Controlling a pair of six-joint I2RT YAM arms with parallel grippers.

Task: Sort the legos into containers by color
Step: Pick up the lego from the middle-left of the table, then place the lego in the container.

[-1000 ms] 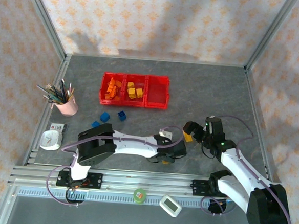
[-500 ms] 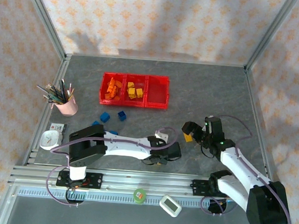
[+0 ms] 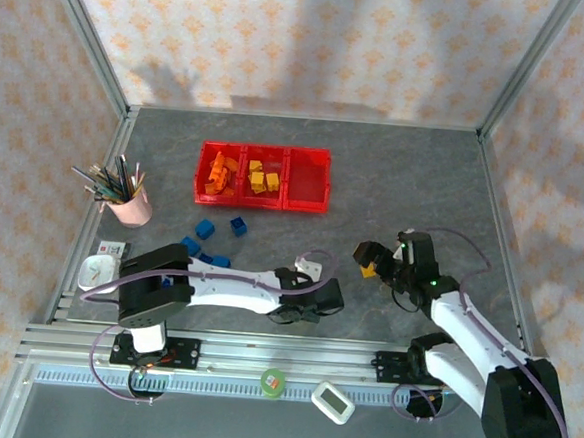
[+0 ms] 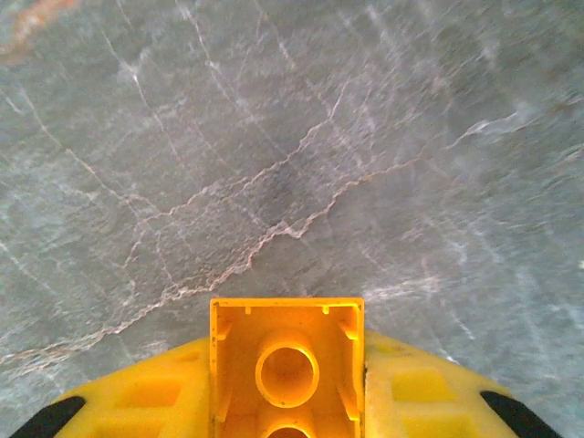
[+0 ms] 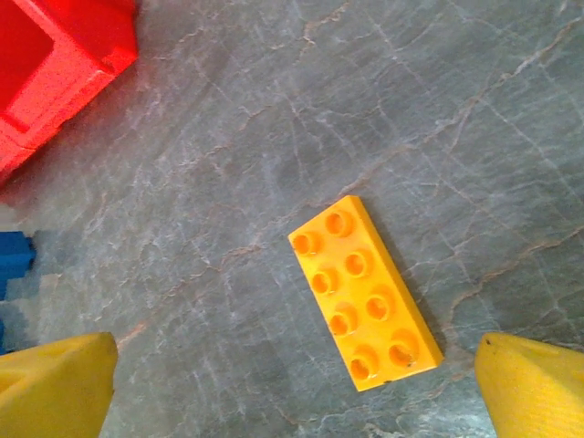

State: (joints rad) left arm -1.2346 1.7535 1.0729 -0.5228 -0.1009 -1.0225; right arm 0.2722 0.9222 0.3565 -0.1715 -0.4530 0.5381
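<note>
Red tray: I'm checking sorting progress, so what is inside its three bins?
Inside the red tray: orange pieces in the left bin, yellow pieces in the middle one, bare floor in the right one. Anything under the piled pieces is covered.

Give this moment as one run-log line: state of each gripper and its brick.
left gripper: shut on yellow brick | right gripper: open over eight-stud brick on table, not touching
</note>
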